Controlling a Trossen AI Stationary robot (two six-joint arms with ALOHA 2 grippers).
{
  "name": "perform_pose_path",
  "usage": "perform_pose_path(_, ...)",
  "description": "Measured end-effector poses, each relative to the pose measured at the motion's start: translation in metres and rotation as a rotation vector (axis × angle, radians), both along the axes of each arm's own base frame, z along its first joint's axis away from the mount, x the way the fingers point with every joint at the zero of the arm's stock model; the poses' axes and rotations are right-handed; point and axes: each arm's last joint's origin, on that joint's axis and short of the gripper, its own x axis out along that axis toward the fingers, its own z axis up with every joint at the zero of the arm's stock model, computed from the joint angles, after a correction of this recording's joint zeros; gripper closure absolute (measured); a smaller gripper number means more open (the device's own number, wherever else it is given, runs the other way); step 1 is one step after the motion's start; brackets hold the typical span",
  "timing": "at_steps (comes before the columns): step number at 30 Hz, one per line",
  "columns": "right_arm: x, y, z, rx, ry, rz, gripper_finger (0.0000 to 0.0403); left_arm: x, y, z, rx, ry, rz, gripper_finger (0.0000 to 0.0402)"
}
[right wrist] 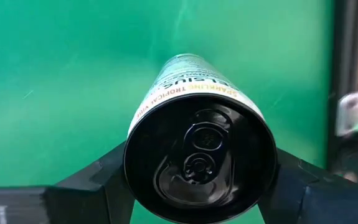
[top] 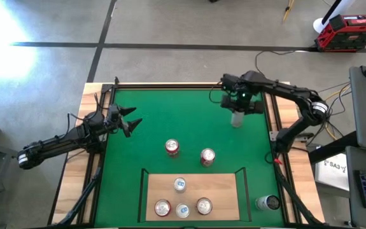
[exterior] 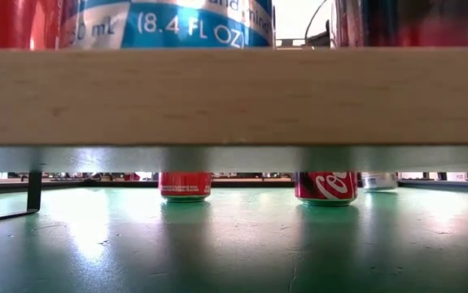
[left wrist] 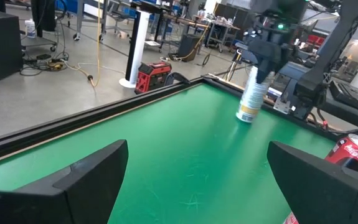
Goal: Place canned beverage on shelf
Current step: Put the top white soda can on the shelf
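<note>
High view first, going left to right with the green mat (top: 189, 127) as the landmark. At the mat's left edge waits the left gripper (top: 133, 121). Its two fingers (left wrist: 73, 180) stand wide apart and nothing is between them.

Two red cans (top: 172, 147) stand upright near the middle of the mat, side by side but apart. Just in front of them, at the mat's near edge, lies the shelf (top: 192, 197), a pale wood board with a thin black rail. Four cans (top: 180, 184) already stand on it.

Over the mat's far right part is the right gripper (top: 238, 111). Its fingers (right wrist: 98, 180) are squeezed shut on a tall pale can (right wrist: 194, 124), one finger pressing each side near the can's top. The can stands upright with its bottom on or just above the mat; I cannot tell which. This can is well apart from the shelf.

One more can (top: 268, 203) stands upright at the mat's near right corner, just beside the shelf.
</note>
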Motion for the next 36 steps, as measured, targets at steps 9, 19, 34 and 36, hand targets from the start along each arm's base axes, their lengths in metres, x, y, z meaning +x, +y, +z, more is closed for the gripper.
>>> perform_pose_path(9, 0.028, 0.073, 0.010, -0.097, -0.025, -0.258, 0.0155, 0.000, 0.000, 0.000, 0.000, 0.000, 0.000, 0.0032)
perform_pose_path(19, 0.044, 0.138, 0.004, -0.092, -0.030, -0.584, 0.0147, 0.000, 0.000, 0.000, 0.000, 0.000, 0.000, 0.0032)
perform_pose_path(34, 0.056, 0.182, -0.009, -0.072, -0.027, -1.120, 0.0145, 0.000, 0.000, 0.000, 0.000, 0.001, 0.000, 0.0032)
perform_pose_path(36, 0.057, 0.184, -0.009, -0.051, -0.030, -1.176, 0.0145, 0.000, 0.000, 0.000, 0.000, 0.001, 0.000, 0.0032)
